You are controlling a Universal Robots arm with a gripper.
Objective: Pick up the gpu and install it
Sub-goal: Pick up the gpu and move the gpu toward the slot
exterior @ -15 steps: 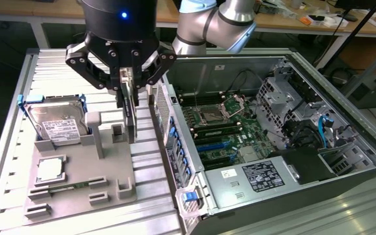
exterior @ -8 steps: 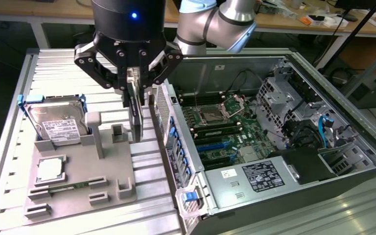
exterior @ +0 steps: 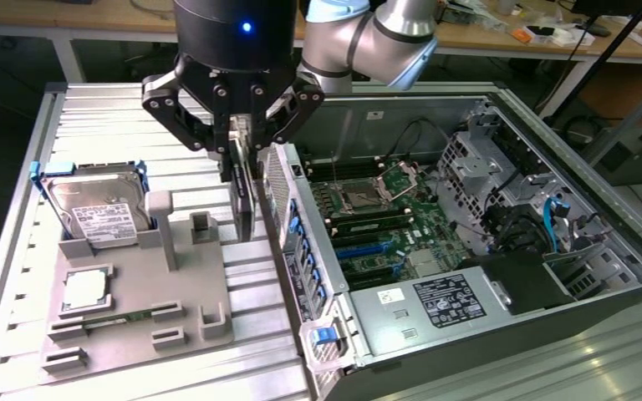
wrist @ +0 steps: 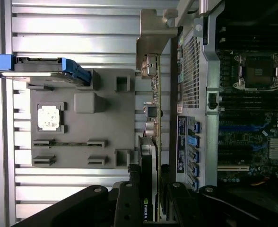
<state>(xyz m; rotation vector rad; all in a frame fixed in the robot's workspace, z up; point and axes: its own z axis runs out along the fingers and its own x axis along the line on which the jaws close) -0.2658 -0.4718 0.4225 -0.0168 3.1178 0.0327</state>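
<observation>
On the exterior view's left of the pincer, a hard drive [exterior: 96,209] stands in a grey holder [exterior: 143,334] on the ribbed counter [exterior: 109,125]. The pincer [exterior: 243,163] is clamped on the gpu [exterior: 243,213], which hangs on edge beneath it, over the gap between holder and open computer case [exterior: 410,98]. The motherboard [exterior: 377,217] lies to the pincer's right, inside the case.

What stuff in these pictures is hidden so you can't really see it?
1. Flat sides of the gpu: in the exterior view the card stands edge-on, so they are hidden.
2. Gripped end of the gpu: in the wrist view the fingers cover it.
3. Writing on the hard drive label: in the exterior view it is too small to read.
</observation>
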